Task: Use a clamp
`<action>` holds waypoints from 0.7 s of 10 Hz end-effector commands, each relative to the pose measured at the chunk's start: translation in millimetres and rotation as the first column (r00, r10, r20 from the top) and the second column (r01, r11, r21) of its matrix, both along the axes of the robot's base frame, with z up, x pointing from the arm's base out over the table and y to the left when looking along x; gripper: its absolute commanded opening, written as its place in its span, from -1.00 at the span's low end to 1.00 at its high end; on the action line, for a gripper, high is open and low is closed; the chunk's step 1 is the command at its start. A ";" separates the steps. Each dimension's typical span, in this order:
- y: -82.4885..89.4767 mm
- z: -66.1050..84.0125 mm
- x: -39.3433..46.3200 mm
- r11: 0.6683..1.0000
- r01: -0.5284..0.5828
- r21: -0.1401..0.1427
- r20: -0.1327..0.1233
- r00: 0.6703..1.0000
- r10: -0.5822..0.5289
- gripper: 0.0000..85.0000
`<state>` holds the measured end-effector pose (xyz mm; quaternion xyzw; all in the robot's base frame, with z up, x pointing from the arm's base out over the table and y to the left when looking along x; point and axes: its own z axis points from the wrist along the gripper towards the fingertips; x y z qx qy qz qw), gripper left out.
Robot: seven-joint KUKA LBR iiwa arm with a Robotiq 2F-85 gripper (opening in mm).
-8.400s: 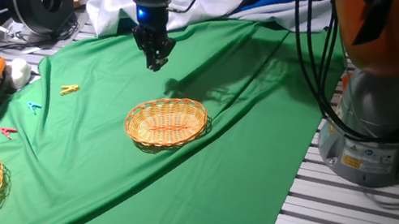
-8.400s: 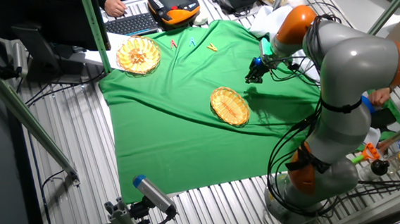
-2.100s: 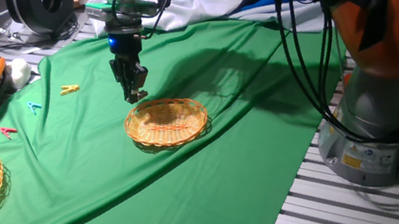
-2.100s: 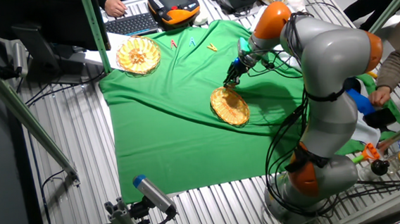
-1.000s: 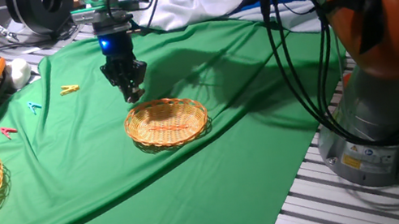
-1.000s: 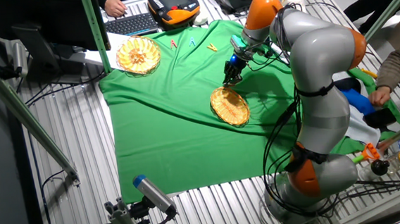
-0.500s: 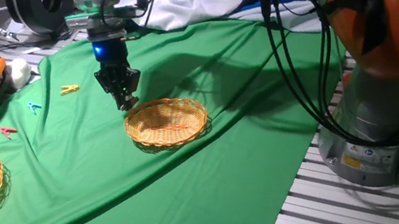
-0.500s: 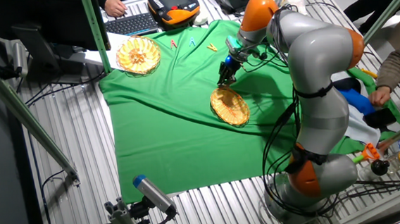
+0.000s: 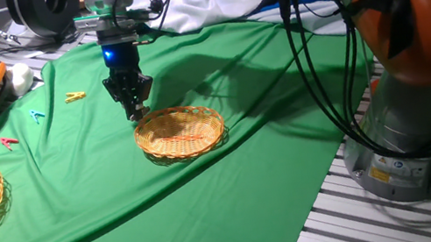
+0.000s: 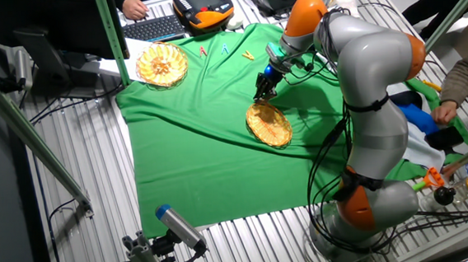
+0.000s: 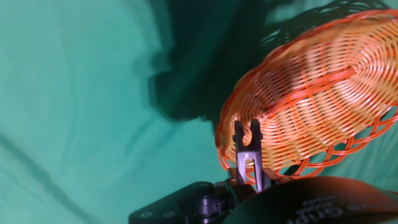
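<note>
Over the last second I've brought the gripper [image 9: 136, 110] left and down to the 10 o'clock rim of the basket [image 9: 180, 132], so I judge I'm lined up to clip that rim. The hand view shows the clamp [image 11: 247, 152] gripped in the closed fingers, its two prongs open and right at the wicker edge. Whether the prongs straddle the rim or only hover over it I cannot tell, and from both fixed cameras the clamp is too small to make out.
</note>
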<state>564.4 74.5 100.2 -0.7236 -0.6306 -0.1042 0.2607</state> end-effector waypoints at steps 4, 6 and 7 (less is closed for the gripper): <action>0.1 0.2 0.0 1.000 0.003 0.005 0.005 1.000 -0.003 -1.00; 0.1 0.2 0.0 1.000 -0.017 0.006 0.012 1.000 0.017 -1.00; 0.1 0.2 0.0 1.000 -0.020 -0.003 0.016 1.000 0.020 -1.00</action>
